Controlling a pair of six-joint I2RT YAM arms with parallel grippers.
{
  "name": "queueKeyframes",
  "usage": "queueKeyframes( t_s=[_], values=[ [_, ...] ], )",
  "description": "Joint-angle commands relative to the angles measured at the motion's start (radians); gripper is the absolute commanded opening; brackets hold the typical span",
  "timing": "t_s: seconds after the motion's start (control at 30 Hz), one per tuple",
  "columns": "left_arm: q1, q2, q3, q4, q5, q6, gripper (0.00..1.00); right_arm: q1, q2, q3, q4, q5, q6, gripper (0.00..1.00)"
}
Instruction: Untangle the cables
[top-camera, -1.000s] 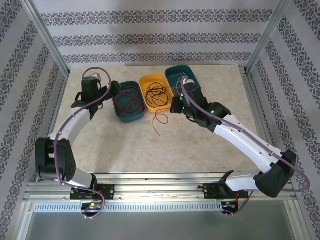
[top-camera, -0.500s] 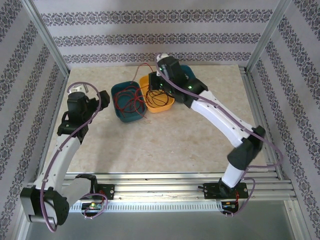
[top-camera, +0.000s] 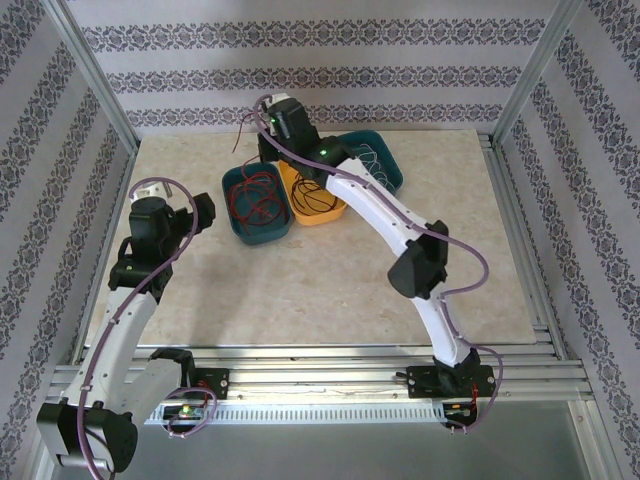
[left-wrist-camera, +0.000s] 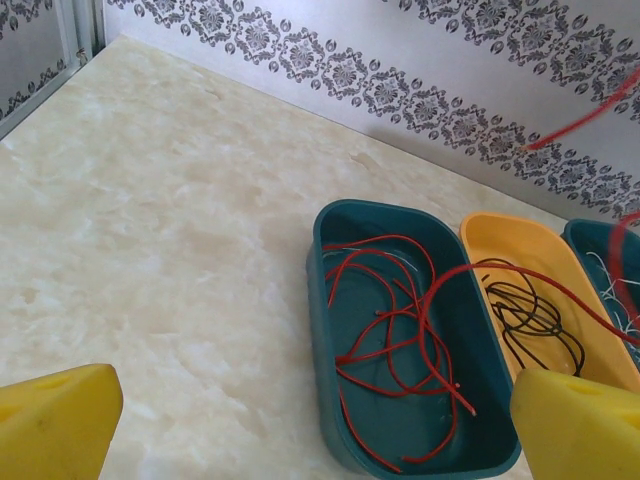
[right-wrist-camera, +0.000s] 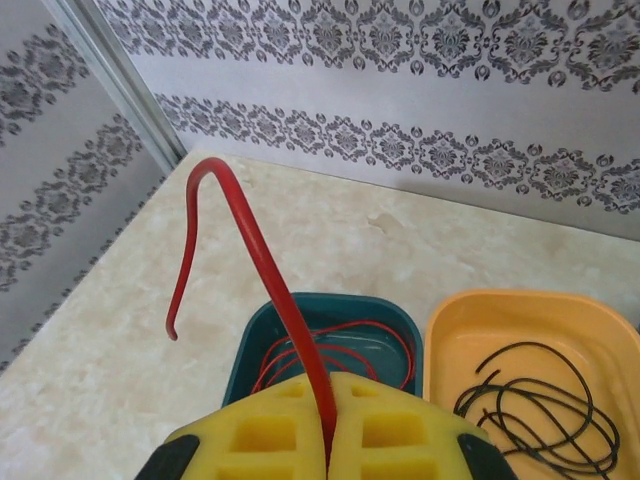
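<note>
Right end effector (right-wrist-camera: 329, 400): the pads are seen pressed together, pinching a strand of the red cable (right-wrist-camera: 265, 270); it is held above the far end of the left teal tray (right-wrist-camera: 262, 330), close to the back wall (right-wrist-camera: 420, 90).
Left end effector (left-wrist-camera: 318, 400): the fingers are spread wide with nothing between them; it is held over bare bench (left-wrist-camera: 170, 230), left of and nearer than the trays.
Red cable: from the pinch a free end is carried upward and hooked over to the left, its tip hanging in the air. The rest is laid in loose loops inside the left teal tray. In the left wrist view, one strand is run over that tray's right rim and across the orange tray (left-wrist-camera: 500, 245).
Black cable (left-wrist-camera: 530, 320): coiled inside the orange tray, within its rim.
White cable (top-camera: 370, 155): laid in the right teal tray (top-camera: 392, 170), partly hidden by the right arm.
Trays: three are set side by side at the far middle of the bench, the orange one between the two teal ones.
Edges: the left bench edge is bounded by a metal frame post (left-wrist-camera: 85, 30); the far edge is met by the patterned wall just behind the trays.
Open room: broad bare bench is left to the left of the trays and across the whole near half. Little room is left between the trays and the wall.
</note>
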Motion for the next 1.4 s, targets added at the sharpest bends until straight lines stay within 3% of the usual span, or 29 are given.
queueKeyframes(
  t_s=[0.0, 0.27, 1.37],
  values=[
    [-0.004, -0.009, -0.002, -0.025, -0.003, 0.021, 0.99, -0.007, 0.055, 0.112, -0.032, 0.024, -0.043, 0.03],
    [-0.004, -0.002, -0.01, -0.026, 0.009, 0.013, 0.99, -0.034, 0.087, 0.122, -0.02, 0.068, -0.06, 0.03],
    [-0.004, 0.027, -0.03, -0.014, 0.033, -0.003, 0.99, -0.056, 0.12, 0.21, 0.008, 0.033, -0.091, 0.05]
  ],
)
